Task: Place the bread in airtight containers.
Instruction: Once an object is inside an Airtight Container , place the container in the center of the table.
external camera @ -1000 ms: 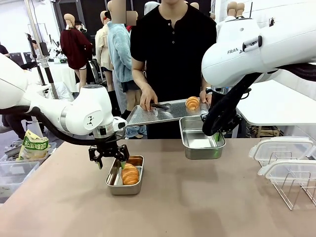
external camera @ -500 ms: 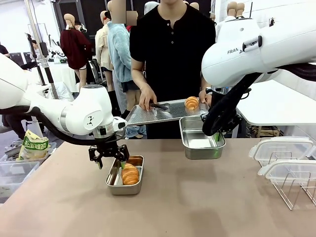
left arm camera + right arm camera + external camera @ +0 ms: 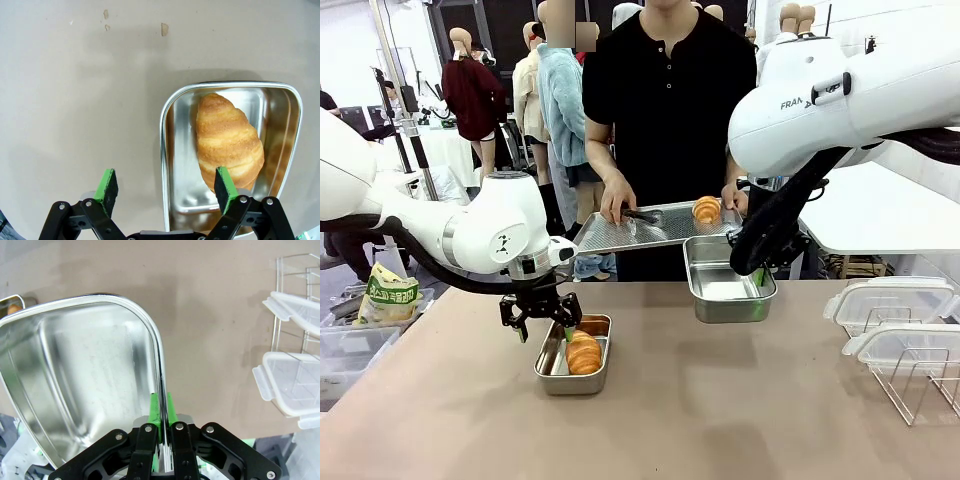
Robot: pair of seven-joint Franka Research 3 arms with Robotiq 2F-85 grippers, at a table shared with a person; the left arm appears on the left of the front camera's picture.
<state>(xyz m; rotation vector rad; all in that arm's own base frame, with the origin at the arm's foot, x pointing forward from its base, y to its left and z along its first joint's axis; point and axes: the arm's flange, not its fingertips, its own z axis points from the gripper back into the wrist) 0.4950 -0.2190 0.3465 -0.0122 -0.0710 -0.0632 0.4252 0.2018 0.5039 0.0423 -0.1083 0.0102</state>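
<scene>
Centre right: right gripper (image 3: 760, 278) clamped on rim of empty steel tub (image 3: 715, 292). Lower left: left gripper (image 3: 545, 325) spread, empty, over croissant (image 3: 583, 353). Likely light, flaky, crushable; take gently across middle.

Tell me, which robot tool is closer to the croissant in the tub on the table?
Left. The left tool hangs open just above that croissant. The right tool is farther off, clamped on the rim of the empty tub.
</scene>
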